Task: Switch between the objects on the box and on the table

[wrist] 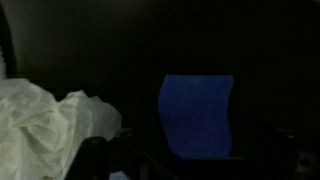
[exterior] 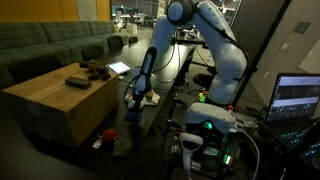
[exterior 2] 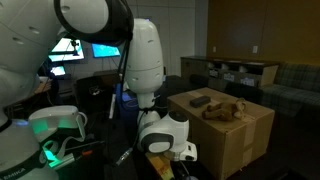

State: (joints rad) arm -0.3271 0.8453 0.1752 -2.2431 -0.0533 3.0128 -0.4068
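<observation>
Two items, black bar point(exterior: 76, 82) and brown-red lump point(exterior: 95, 69), lie on the cardboard box point(exterior: 45, 108); white cloth point(wrist: 40, 125) and blue block point(wrist: 197, 115) lie on the table point(wrist: 265, 60) under the wide, empty gripper point(exterior: 134, 110): swapping seems unstarted.

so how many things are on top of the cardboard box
2, both on the large tan cardboard box: a small black rectangular bar near the top's middle, and a small dark brown-red lumpy item beside it. Dim light could hide something flat.

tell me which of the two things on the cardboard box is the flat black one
The black bar, flat and straight-edged; the brown-red lumpy item beside it is rounded and sits nearer the tablet.
</observation>
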